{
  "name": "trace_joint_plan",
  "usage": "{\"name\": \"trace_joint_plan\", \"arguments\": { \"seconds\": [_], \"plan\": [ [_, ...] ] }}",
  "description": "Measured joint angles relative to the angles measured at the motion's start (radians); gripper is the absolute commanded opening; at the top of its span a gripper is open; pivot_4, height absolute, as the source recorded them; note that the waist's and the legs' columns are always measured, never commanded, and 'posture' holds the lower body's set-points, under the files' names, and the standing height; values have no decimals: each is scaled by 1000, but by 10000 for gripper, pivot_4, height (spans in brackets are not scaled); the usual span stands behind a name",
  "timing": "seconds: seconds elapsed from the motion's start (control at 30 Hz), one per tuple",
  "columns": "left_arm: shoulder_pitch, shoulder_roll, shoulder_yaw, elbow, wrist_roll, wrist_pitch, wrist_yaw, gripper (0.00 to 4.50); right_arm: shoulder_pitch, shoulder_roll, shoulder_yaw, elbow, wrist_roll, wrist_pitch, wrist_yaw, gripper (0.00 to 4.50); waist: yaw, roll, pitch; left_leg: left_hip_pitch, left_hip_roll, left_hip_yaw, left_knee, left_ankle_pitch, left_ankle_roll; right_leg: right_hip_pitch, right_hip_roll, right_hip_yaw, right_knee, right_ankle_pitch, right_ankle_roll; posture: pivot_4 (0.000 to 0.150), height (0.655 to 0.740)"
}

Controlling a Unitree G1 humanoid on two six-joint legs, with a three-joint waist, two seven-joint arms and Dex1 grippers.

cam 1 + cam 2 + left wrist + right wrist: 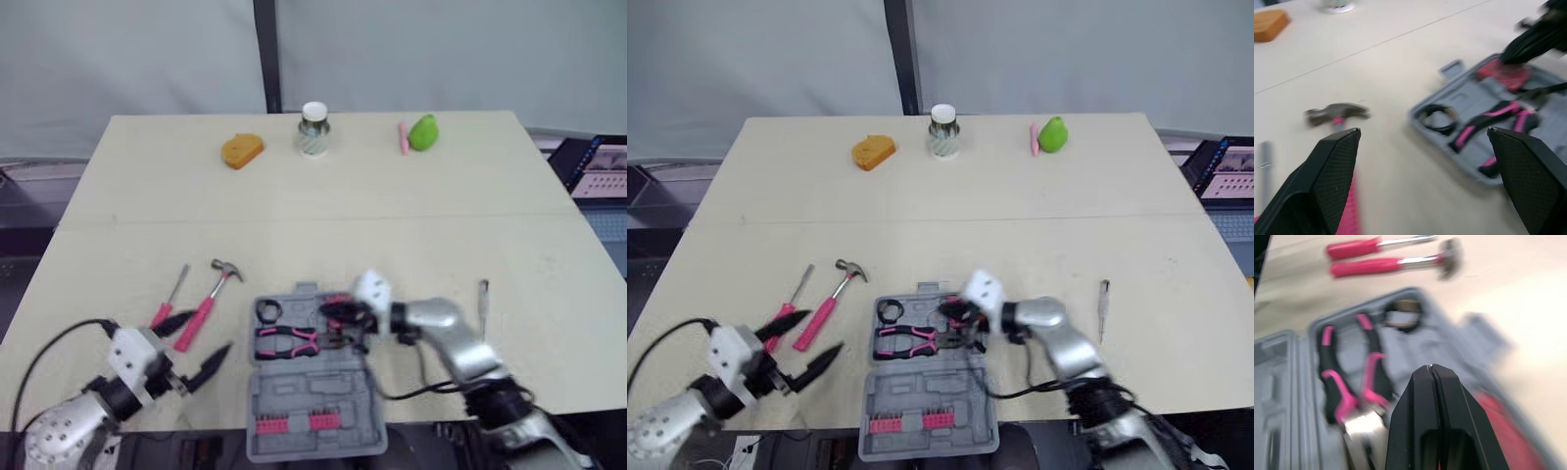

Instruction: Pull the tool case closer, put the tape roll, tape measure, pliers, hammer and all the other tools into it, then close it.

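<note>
The open grey tool case (312,394) lies at the table's near edge. In its tray half rest the black-and-pink pliers (286,340), a black tape roll (268,311) and a red tape measure (1511,428). My right gripper (336,318) is shut, empty, and low over the tray beside the tape measure. The pink-handled hammer (214,292) and a pink screwdriver (168,300) lie on the table left of the case. My left gripper (209,331) hangs wide open just by the hammer's handle, with nothing held. A slim metal tool (482,297) lies to the case's right.
Along the far edge sit an orange sponge-like block (242,150), a white-lidded jar (313,129), a pink stick (402,136) and a green pear (423,131). A laptop (600,168) stands off the table's right side. Bits sit in the case's lid half (289,422).
</note>
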Motion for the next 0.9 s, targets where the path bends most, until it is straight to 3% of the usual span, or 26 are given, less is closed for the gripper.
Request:
{"name": "trace_joint_plan", "arguments": {
  "seconds": [0.07,0.17,0.27,0.37,0.4,0.63,0.9],
  "plan": [
    [-37,29,53,67,-11,27,8,45000,47,-86,-118,-19,71,57,23,592,4,-1,0,0,1,0,-1,0,0,0,1,-1,-1,0,0,1500,7400],
    [-105,95,126,218,-25,70,8,45000,169,-206,-290,31,146,113,62,8752,6,-3,2,0,1,1,-1,0,0,0,1,0,-1,0,0,1500,7400],
    [-144,134,177,354,-22,69,1,45000,252,-275,-424,139,160,110,71,23032,3,-4,3,1,1,3,-1,0,0,0,1,1,-1,0,0,1500,7400],
    [-164,173,206,490,-9,36,-27,45000,301,-340,-532,316,154,62,79,40481,0,-4,3,1,1,6,-2,0,0,-1,1,2,-1,0,0,1500,7400],
    [-164,183,216,523,-3,26,-31,45000,309,-354,-557,358,150,46,79,44179,-2,-5,3,2,2,6,-2,0,0,-1,1,2,-2,0,0,1500,7400],
    [-204,239,228,750,33,-60,-68,45000,311,-377,-616,646,99,-119,80,44673,-10,-7,5,3,2,8,-2,0,0,-1,1,3,-1,0,0,1500,7400],
    [-235,247,224,775,37,-85,-76,45000,291,-377,-611,684,86,-184,80,44673,-21,-6,6,3,3,7,-2,0,0,-1,1,3,-1,0,0,1500,7400]
  ]
}}
